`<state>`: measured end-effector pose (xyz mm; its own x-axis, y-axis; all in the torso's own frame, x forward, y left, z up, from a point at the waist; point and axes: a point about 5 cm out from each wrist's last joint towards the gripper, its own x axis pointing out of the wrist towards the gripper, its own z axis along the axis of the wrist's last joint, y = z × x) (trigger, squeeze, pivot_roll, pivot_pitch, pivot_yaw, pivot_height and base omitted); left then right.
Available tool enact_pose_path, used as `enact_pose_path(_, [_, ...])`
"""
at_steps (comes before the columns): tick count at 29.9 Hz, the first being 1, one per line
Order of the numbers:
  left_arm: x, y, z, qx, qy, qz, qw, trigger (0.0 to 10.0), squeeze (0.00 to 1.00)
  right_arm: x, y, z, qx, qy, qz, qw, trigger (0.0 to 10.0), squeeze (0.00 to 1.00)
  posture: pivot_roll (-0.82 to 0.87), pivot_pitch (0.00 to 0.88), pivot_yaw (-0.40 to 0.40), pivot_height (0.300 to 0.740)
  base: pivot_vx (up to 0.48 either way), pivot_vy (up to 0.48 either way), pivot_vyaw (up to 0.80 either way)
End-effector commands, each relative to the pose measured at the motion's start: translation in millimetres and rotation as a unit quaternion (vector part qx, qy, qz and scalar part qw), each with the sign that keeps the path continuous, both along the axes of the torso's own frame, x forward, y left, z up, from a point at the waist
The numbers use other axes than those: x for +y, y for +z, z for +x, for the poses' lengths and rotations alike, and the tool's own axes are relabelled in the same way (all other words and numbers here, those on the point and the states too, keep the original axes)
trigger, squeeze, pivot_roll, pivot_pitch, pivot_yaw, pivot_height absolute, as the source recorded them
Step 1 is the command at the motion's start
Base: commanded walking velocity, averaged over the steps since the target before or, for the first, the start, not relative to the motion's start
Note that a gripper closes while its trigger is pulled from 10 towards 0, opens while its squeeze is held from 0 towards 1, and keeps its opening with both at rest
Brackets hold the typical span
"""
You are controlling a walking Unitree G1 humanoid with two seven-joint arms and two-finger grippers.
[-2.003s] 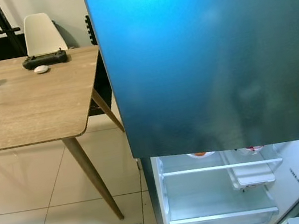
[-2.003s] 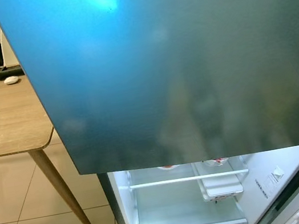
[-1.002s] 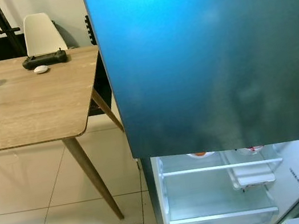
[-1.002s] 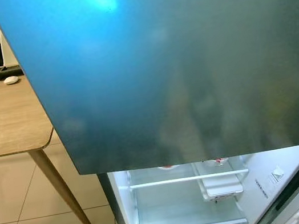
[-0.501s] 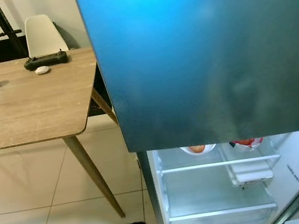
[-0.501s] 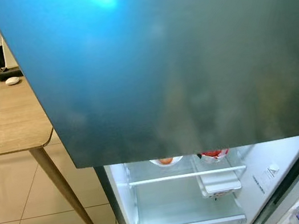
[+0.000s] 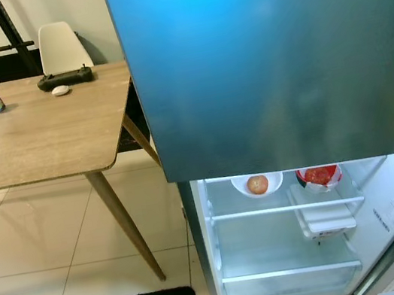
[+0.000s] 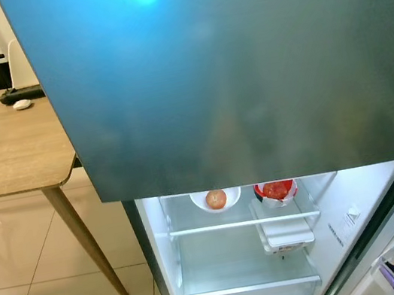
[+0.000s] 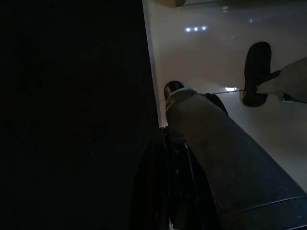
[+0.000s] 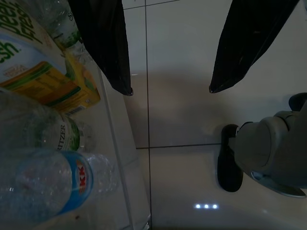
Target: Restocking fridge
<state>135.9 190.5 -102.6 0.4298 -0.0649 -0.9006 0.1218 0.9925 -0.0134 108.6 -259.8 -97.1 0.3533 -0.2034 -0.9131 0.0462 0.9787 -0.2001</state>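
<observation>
The fridge point(image 8: 244, 70) is standing open, baring a bowl point(image 8: 216, 199) on its top shelf, likely for restocking. The right gripper point(image 10: 170, 91) is hanging beside the fridge's door bottles point(image 10: 43, 187), fingers apart; I cannot tell the left gripper's point(image 9: 165, 191) fingers.

Looking along the right gripper point(image 10: 170, 90): hanging low and aimed downward, with both long black fingers point(image 10: 103, 38) spread wide apart, tips level with one another. Beyond the tips, a grey leg point(image 10: 268, 143) ending in a black foot point(image 10: 230, 165), planted flat. Looking along the left gripper point(image 9: 168, 191): hanging in deep shade, barely made out as a dark shape, close beside a grey limb section point(image 9: 216, 158), with a second black foot point(image 9: 256, 72) farther off.
</observation>
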Motion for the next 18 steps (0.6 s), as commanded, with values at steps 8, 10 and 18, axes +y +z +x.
enact_pose_path(8, [-5.5, -2.6, -5.4, 0.011, -0.005, -0.005, 1.0, 10.0, 0.0, -3.3, -0.4, -5.3, 0.005, -0.013, 0.003, 1.0, 10.0, 0.0, -0.07, 0.0, -0.009, 0.74, -0.253, 0.0, 0.0])
enact_pose_path(10, [-5.9, -2.6, -5.3, 0.011, -0.005, -0.005, 1.0, 10.0, 0.0, -3.3, -0.4, -5.1, 0.005, -0.013, 0.003, 1.0, 10.0, 0.0, -0.07, 0.0, -0.009, 0.74, -0.257, 0.0, 0.0])
enact_pose_path(18, [-8.0, -2.7, -4.8, 0.01, -0.006, -0.008, 1.0, 10.0, 0.0, -3.7, 0.2, -3.5, 0.003, -0.013, 0.004, 1.0, 10.0, 0.0, -0.08, 0.0, -0.011, 0.74, -0.26, 0.0, 0.0])
